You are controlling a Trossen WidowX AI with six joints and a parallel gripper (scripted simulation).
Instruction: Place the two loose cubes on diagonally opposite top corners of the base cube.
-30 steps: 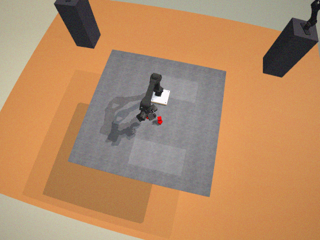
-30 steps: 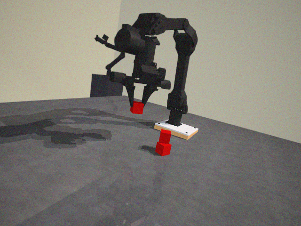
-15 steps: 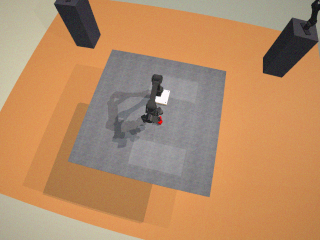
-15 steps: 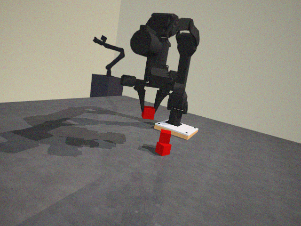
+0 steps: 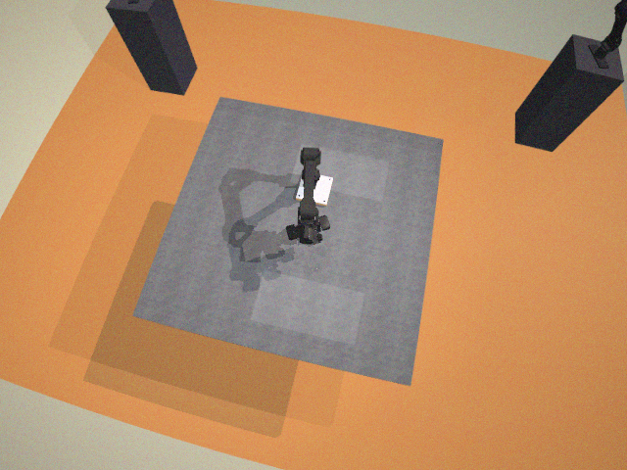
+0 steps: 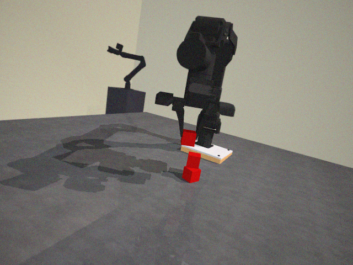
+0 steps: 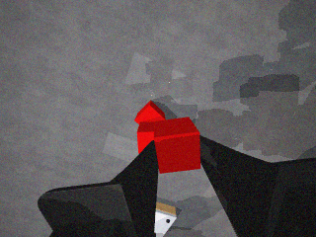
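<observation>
Pincer (image 7: 179,148) clamps the second cube (image 7: 178,144), hanging above the stack (image 6: 192,170), seemingly lining up the base's free corner.

base cube (image 6: 191,174): red, on grey table, level | placed cube (image 6: 194,159): red, sits on base cube, offset toward one corner | carried cube (image 7: 177,144): red, clamped between gripper (image 7: 178,150) fingers, raised above the stack, apart from it

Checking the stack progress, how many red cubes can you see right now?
3. One red cube is held in the gripper above the others. The base cube sits on the gray table, with a placed cube on top.
</observation>
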